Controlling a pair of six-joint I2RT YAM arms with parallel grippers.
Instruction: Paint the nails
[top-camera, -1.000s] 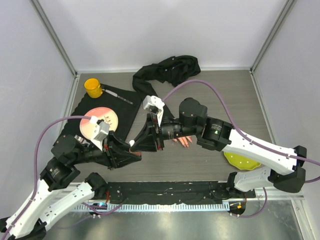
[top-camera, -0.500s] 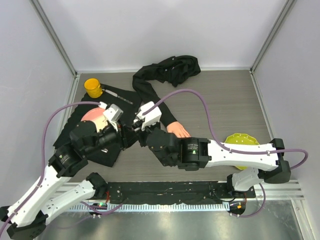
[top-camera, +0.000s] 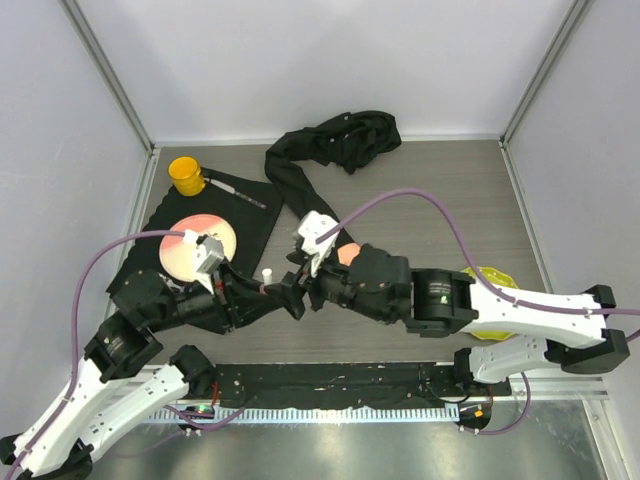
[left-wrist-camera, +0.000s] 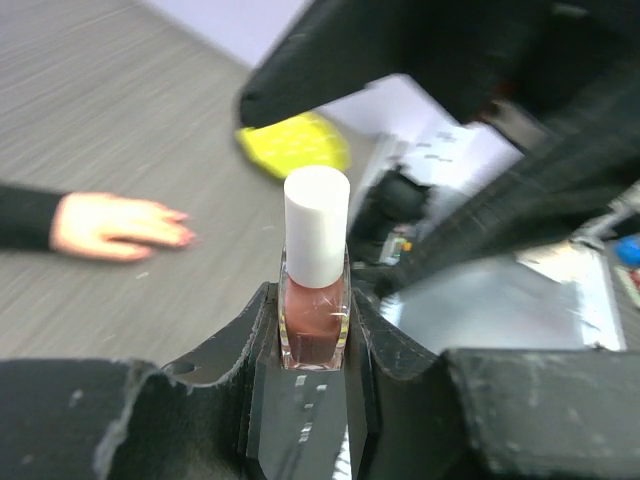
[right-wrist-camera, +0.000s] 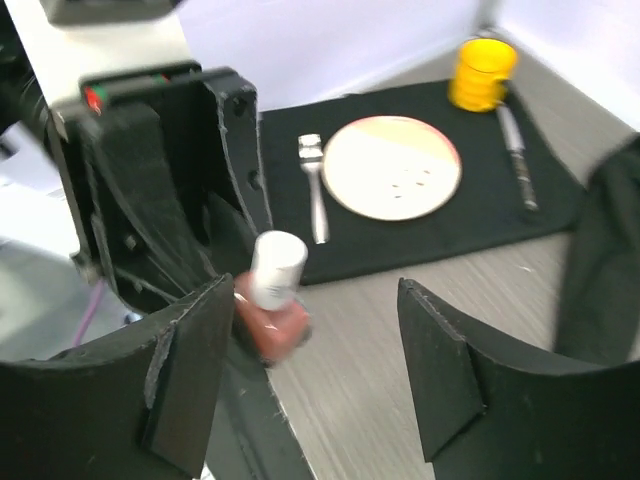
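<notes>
My left gripper (left-wrist-camera: 315, 335) is shut on a small polish bottle (left-wrist-camera: 314, 318) of reddish-brown lacquer, its white cap (left-wrist-camera: 317, 238) pointing up. Seen from above, the bottle (top-camera: 267, 275) sits between the two arms. In the right wrist view my right gripper (right-wrist-camera: 315, 370) stands open, and the bottle (right-wrist-camera: 272, 312) sits just inside its left finger (right-wrist-camera: 190, 385). The mannequin hand (left-wrist-camera: 110, 224) lies flat on the table with pinkish-red nails (left-wrist-camera: 184, 237) on its fingertips. From above, only a peach patch of the hand (top-camera: 347, 254) shows beside the right arm.
A black mat (top-camera: 250, 215) carries a pink-and-cream plate (right-wrist-camera: 392, 167), a fork (right-wrist-camera: 317, 200), a yellow cup (right-wrist-camera: 480, 70) and a slim tool (right-wrist-camera: 518, 155). The black sleeve (top-camera: 335, 140) bunches at the back. A yellow dish (left-wrist-camera: 295, 145) lies at the right.
My right gripper has gone from shut to open beside the bottle's cap. Both arms have shifted only slightly near the table centre; the left gripper has kept hold of the bottle.
</notes>
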